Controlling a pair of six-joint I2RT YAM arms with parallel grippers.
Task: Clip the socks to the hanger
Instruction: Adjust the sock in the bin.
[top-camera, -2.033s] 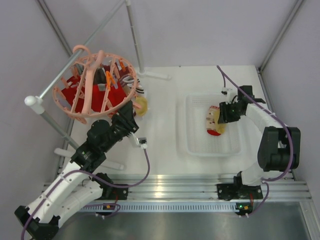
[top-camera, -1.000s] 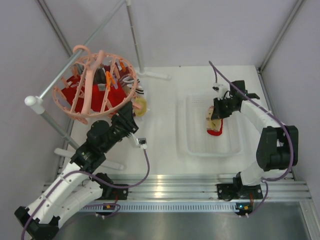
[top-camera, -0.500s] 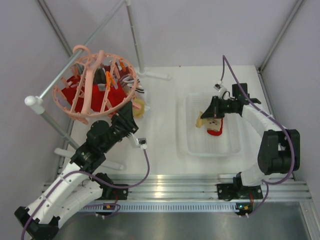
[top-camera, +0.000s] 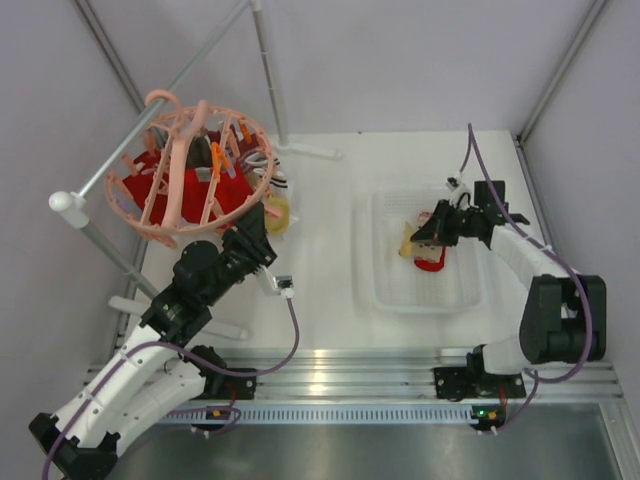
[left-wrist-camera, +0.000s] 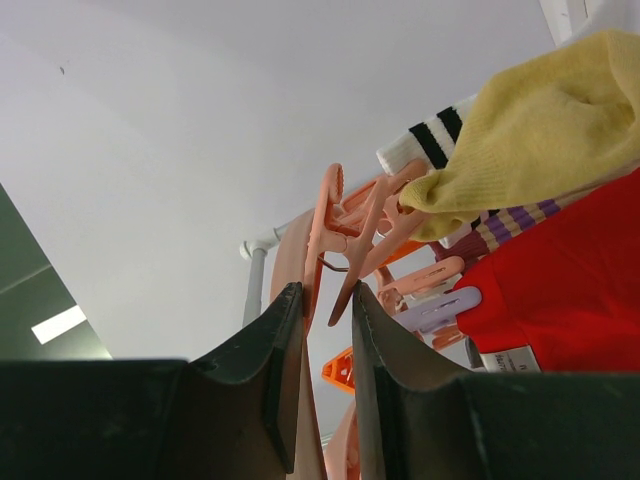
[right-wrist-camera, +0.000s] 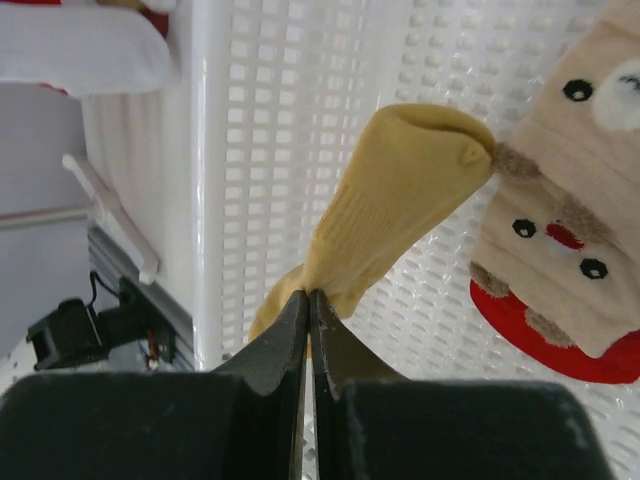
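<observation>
Progress is approx. halfway, in my judgement: the hanger (top-camera: 195, 170) hangs from the grey rail (top-camera: 215, 42) at the far left and already carries several socks. I can see a red sock (left-wrist-camera: 570, 270), a mustard sock (left-wrist-camera: 540, 120) and a white sock w/ black stripes (left-wrist-camera: 430, 140), all up among the clips. How many clips are free I cannot count, as the cage hides most of them. The left gripper (left-wrist-camera: 328, 295) is raised under the near-right rim of the hanger. Its jaws stand almost together, w/ a peach clip (left-wrist-camera: 345, 240) pinched between them, as far as the wrist view shows; probably it presses this clip open, but I cannot confirm that. On the right side, the right gripper (right-wrist-camera: 308, 300) has its jaws fully together on one end of a yellow sock (right-wrist-camera: 390, 200). The sock hangs from it over the white basket (top-camera: 385, 290), which stands on the table (top-camera: 330, 200), well apart from the hanger. A beige-and-red sock (right-wrist-camera: 560, 230) w/ small bear faces lies in the basket, touching the toe of the yellow one. So what is left, I think: bring the yellow sock across to the held clip, then do the same for the bear sock. The main risk I see is the thin grip at the sock's edge, which may slip during the carry.
</observation>
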